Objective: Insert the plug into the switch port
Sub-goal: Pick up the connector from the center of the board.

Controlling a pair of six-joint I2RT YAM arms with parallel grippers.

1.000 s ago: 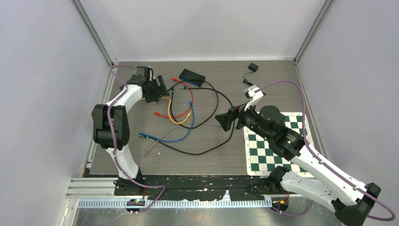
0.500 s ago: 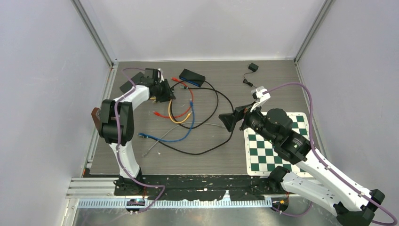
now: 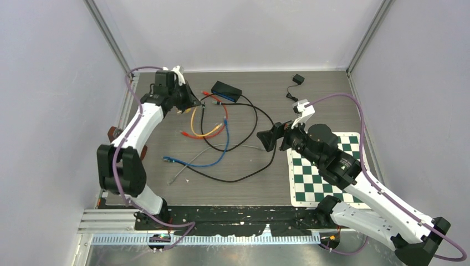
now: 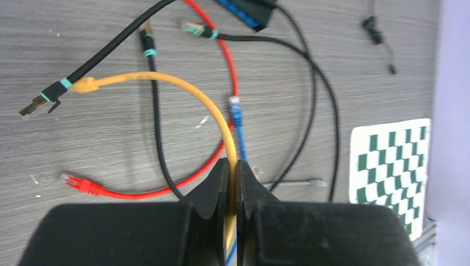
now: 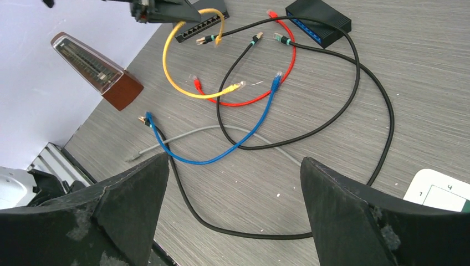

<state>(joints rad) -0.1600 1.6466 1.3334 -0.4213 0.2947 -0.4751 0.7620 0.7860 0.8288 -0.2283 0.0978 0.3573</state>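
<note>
My left gripper (image 4: 232, 166) is shut on a yellow cable (image 4: 213, 113), pinching it partway along its length. That cable arcs away to its yellow plug (image 4: 84, 85), which lies against a black cable with a teal band (image 4: 65, 83). From above, the left gripper (image 3: 187, 103) hangs at the table's back left, the yellow cable (image 3: 193, 121) trailing from it. A black switch with blue ports (image 3: 226, 90) sits just to its right. A second black switch (image 5: 194, 29) shows in the right wrist view, below the left gripper. My right gripper (image 3: 268, 139) is open above the table's middle, holding nothing.
Red (image 3: 191, 134), blue (image 3: 213, 160), grey (image 3: 188, 166) and black (image 3: 244, 173) cables lie tangled at mid-table. A wooden metronome (image 5: 91, 69) stands at the left edge. A green checkered mat (image 3: 327, 172) lies on the right. A small black adapter (image 3: 298, 79) sits at the back.
My left gripper has shut on the yellow cable and drawn it toward the back left. The right gripper has stayed open and shifted only slightly.
</note>
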